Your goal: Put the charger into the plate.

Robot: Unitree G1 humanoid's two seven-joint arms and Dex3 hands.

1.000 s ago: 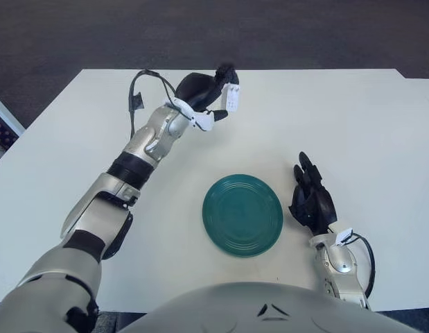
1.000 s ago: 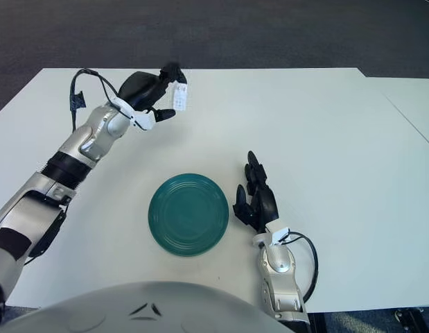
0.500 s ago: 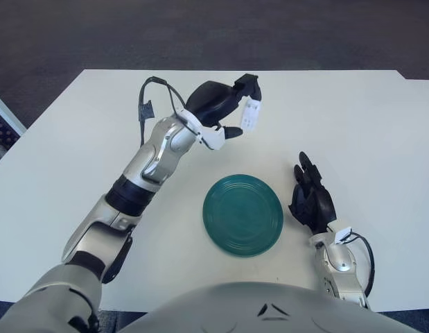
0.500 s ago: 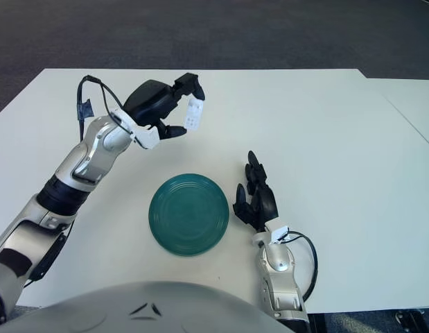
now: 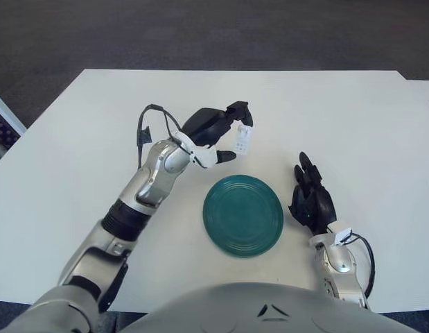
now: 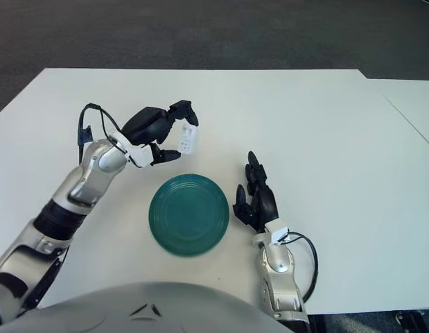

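A: Charger (image 5: 242, 142) status?
B: Your left hand (image 5: 217, 132) has it pinched in its fingertips, hanging just beyond the green plate's (image 5: 242, 214) far rim. Pickup done, drop left.
A: Right hand (image 5: 312, 198)?
B: Idle beside the plate, fingers loosely extended, holding nothing.

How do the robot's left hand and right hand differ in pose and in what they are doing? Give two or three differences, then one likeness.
The left hand is shut on the white charger; the right hand holds nothing. The left hand shows beyond the green plate, at its far edge; the right hand shows beside the plate's right rim. The left hand's fingers pinch; the right hand's fingers are relaxed and point away from the robot. Both hands are black.
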